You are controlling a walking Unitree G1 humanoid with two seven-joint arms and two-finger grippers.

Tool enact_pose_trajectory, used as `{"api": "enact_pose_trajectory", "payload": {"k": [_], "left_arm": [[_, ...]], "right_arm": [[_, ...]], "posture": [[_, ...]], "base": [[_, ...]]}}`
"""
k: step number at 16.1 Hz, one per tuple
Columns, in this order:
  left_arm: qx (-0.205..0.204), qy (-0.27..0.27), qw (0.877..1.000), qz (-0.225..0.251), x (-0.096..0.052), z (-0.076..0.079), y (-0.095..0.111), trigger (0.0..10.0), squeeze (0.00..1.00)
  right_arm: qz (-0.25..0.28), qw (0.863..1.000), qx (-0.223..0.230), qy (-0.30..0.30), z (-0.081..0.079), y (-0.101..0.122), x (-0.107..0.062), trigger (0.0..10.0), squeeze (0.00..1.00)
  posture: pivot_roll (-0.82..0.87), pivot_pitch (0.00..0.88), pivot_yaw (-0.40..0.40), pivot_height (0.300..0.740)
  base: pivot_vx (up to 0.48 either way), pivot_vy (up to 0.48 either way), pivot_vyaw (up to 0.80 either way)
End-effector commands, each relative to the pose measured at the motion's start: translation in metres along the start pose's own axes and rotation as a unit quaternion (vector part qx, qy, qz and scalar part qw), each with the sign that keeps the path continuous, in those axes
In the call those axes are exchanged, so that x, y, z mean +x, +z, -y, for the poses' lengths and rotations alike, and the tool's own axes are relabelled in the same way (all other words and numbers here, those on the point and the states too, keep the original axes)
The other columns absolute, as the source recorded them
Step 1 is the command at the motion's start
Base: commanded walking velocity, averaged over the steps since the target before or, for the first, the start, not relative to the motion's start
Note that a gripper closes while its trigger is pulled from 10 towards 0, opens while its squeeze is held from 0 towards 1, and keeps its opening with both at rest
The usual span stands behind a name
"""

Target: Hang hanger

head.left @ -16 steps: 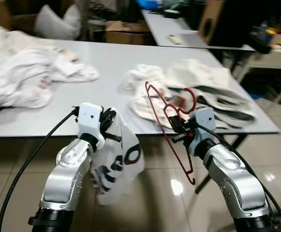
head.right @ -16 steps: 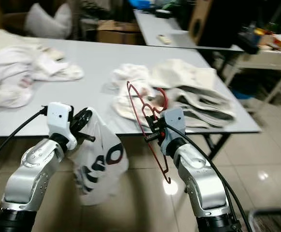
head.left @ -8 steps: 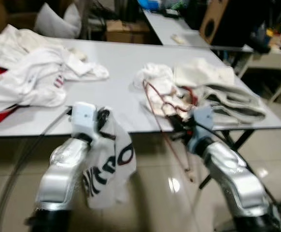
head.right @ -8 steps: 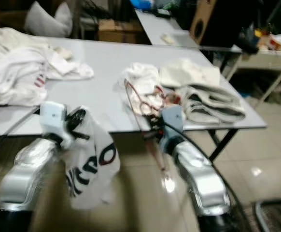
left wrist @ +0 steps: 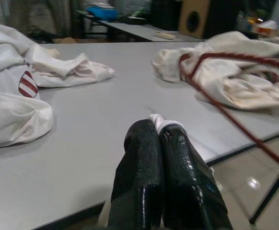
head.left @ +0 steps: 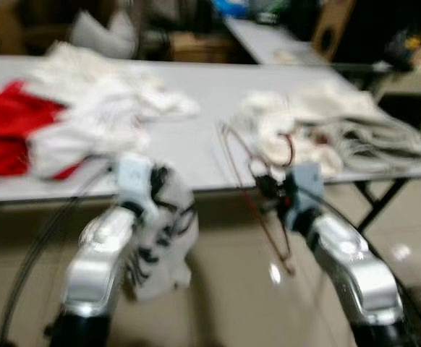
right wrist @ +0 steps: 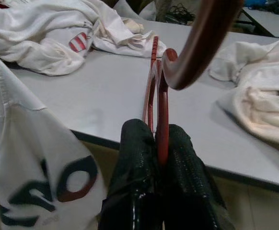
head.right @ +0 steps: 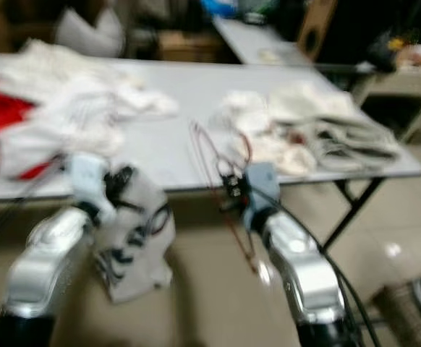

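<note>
I carry both items in front of the table's [head.left: 196,155] near edge: my right pincer [right wrist: 155,143] pinches the red hanger [head.left: 257,195], my left pincer [left wrist: 157,139] grips a white shirt [head.left: 160,242]. Next, I judge, comes threading hanger into shirt.

A long grey table [head.left: 196,87] is seen, with heaps of white clothing spread over it: one pile [head.left: 102,116] at the left beside a red garment [head.left: 8,130], another pile [head.left: 341,126] at the right. A second grey table [head.left: 268,50] is set behind, by a brown speaker box [head.left: 333,25]. The glossy beige tiled floor [head.left: 232,303] is seen below.
</note>
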State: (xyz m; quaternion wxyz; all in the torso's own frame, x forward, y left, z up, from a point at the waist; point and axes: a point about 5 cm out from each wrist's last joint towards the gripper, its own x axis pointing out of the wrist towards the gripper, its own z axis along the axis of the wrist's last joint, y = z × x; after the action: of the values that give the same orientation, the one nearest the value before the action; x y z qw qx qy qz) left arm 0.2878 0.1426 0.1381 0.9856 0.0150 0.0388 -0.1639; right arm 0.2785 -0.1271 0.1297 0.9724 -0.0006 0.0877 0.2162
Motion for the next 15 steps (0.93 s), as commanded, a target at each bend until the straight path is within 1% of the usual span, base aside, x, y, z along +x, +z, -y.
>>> {"api": "enact_pose_trajectory", "payload": {"k": [1, 3, 6, 9, 15], "left_arm": [[0.01, 0.003, 1.0, 0.016, 0.0005, -0.0037, 0.0095, 10.0, 0.0], [0.013, 0.01, 1.0, 0.01, 0.0006, -0.0049, 0.0079, 10.0, 0.0], [0.025, 0.014, 1.0, 0.003, 0.0012, -0.0045, 0.006, 10.0, 0.0], [0.023, 0.017, 1.0, 0.006, 0.0012, -0.0042, 0.0066, 10.0, 0.0], [0.023, 0.007, 1.0, 0.011, 0.0017, -0.0021, 0.0084, 10.0, 0.0]], "right_arm": [[0.018, 1.0, -0.007, -0.001, -0.0006, 0.0094, 0.0019, 10.0, 0.0], [0.019, 1.0, -0.008, 0.0, -0.0009, 0.0097, 0.0023, 10.0, 0.0], [0.018, 1.0, -0.009, 0.0, 0.0003, 0.0098, 0.0026, 10.0, 0.0], [0.017, 1.0, -0.009, 0.001, -0.0002, 0.0095, 0.0024, 10.0, 0.0], [0.017, 1.0, -0.009, 0.001, 0.0, 0.0095, 0.003, 10.0, 0.0]], "posture": [[-0.03, 0.0, -0.085, 0.74], [-0.03, 0.0, -0.087, 0.74], [-0.03, 0.0, -0.088, 0.74], [-0.03, 0.0, -0.091, 0.74], [-0.03, 0.0, -0.093, 0.74]], "base": [[0.0, 0.454, 0.0], [0.0, 0.339, 0.0], [0.0, 0.0, 0.0], [0.0, 0.0, 0.0], [0.0, 0.0, 0.0]]}}
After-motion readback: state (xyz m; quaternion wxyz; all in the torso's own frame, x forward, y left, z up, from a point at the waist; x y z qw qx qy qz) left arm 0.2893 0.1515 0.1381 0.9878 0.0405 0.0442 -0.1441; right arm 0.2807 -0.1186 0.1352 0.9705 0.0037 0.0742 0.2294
